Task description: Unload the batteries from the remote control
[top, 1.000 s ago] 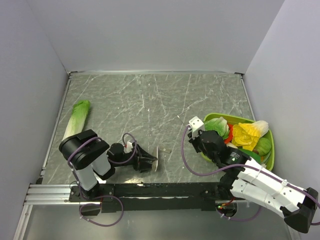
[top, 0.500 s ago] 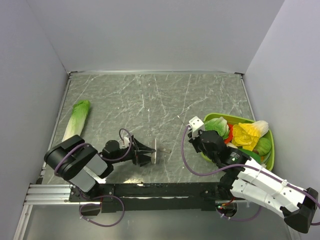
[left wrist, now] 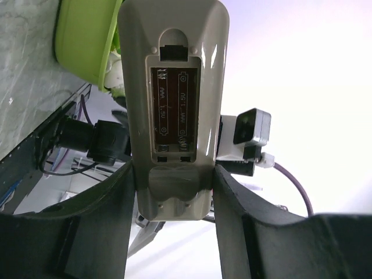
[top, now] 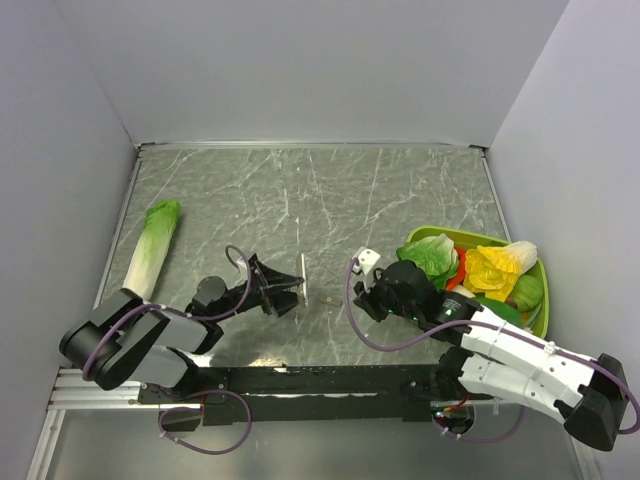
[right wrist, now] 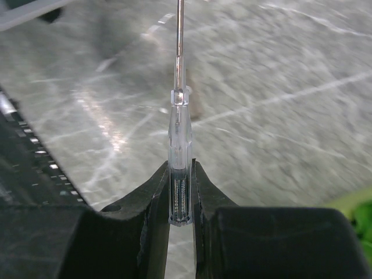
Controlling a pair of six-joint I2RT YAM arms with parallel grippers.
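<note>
I've got the left fingers [left wrist: 99,232] pinching the remote control [top: 302,272] up over the desk [top: 400,190] now, and the right fingers [right wrist: 116,232], clamped on a clear screwdriver [right wrist: 179,174], have slid in close, though the battery bay [left wrist: 173,107] already looks empty.

1. Grey-tan plastic remote control bar [left wrist: 174,116]: dark brown oblong recess.
2. Stone-look bench [top: 300,190]: grey-green, white veins.
3. Long leafy cabbage [top: 152,245], far left: pale green.
4. Slim plastic-handled tool [right wrist: 179,168]: clear.

The grey marbled table [top: 350,190] carries a pale-green cabbage [top: 152,248] at 9 o'clock and a green bowl [top: 452,230] of vegetables at 4 o'clock. A tiny unidentifiable greyish bit [top: 327,298] lies toward 6 o'clock.
</note>
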